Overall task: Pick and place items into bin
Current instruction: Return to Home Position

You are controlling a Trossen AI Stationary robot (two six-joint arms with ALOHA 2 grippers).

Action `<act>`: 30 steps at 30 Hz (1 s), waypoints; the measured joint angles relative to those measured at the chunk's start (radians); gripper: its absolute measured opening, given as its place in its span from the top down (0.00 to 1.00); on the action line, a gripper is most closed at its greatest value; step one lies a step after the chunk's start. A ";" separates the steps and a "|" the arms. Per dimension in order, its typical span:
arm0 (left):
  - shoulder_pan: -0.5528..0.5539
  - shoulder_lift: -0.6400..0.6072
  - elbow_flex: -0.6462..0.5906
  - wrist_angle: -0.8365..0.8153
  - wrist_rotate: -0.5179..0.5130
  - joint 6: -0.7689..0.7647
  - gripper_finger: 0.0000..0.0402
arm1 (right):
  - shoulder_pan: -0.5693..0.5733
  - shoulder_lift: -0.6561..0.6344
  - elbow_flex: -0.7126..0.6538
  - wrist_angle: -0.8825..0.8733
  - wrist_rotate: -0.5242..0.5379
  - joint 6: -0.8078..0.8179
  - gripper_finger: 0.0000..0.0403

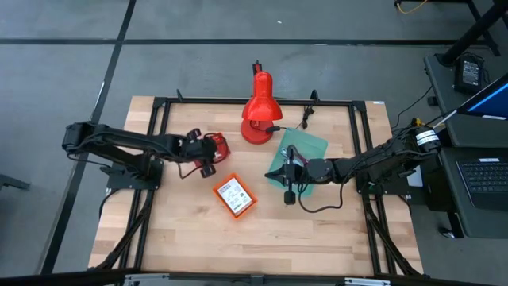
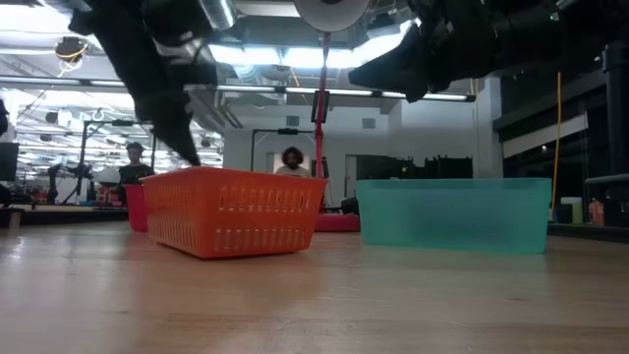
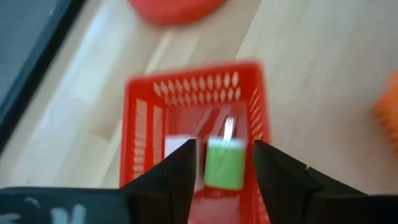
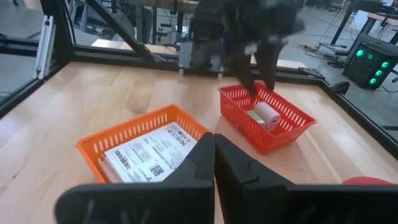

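Right gripper (image 4: pixel 214 138), closed, faces barcode-printed white card (image 4: pixel 147 153) in orange bin (image 4: pixel 132 128).

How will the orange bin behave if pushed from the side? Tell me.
The orange bin looks like thin perforated plastic, so it is probably light, with walls that flex a little. It sits low and wide with the white labelled box lying flat inside, so it should slide on the smooth wooden table rather than tip.
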 joint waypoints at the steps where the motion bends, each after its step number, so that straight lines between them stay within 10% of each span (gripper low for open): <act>1: 0.000 -0.024 0.000 0.011 0.006 0.016 0.63 | 0.000 0.000 0.000 -0.007 0.000 0.000 1.00; 15: -0.039 -0.396 -0.211 0.294 0.067 0.162 0.97 | 0.000 -0.001 0.000 -0.018 -0.001 0.006 1.00; 30: -0.101 -0.732 -0.527 0.685 0.189 0.301 1.00 | -0.017 -0.002 0.000 -0.005 -0.001 0.028 1.00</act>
